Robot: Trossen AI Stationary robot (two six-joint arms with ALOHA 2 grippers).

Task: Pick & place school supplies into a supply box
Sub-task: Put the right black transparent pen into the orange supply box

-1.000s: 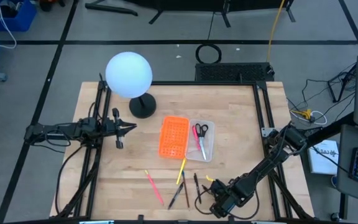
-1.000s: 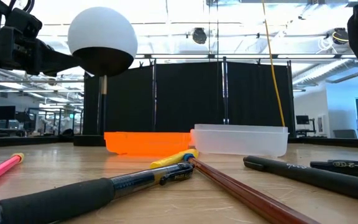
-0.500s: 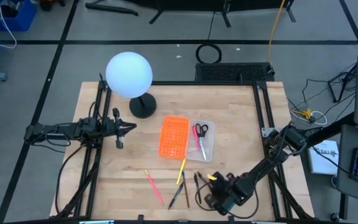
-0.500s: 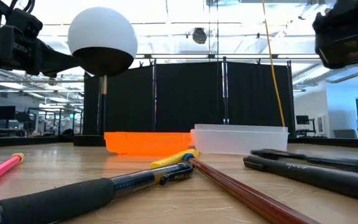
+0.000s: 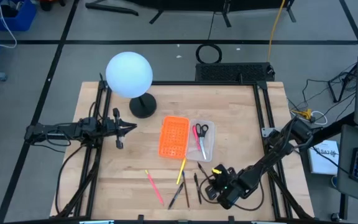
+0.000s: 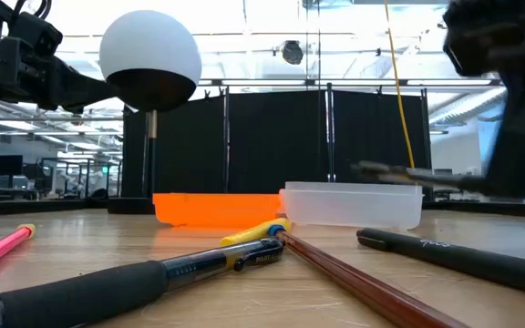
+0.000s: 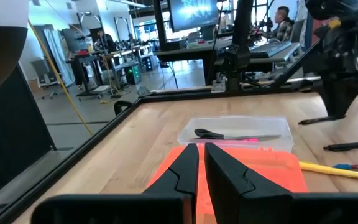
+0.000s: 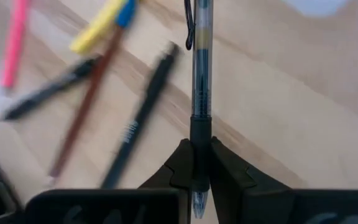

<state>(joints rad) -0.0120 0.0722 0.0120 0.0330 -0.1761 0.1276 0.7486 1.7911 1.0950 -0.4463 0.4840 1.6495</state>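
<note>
Black fingers (image 8: 180,163) of the right gripper (image 5: 211,185) pinch a clear-barrelled pen (image 8: 201,74), lifted off the wood near the table's front edge; just beside it lie a black pen (image 5: 196,186), a brown pencil (image 5: 185,191), a yellow pen (image 5: 181,170) and, farther left, a pink pen (image 5: 153,186); the clear supply box (image 5: 210,149), beyond these, holds scissors (image 5: 201,130) and touches an orange tray (image 5: 174,136); a white globe lamp (image 5: 129,75) stands behind; the left gripper (image 5: 131,127) waits near the lamp, jaws pressed together.
</note>
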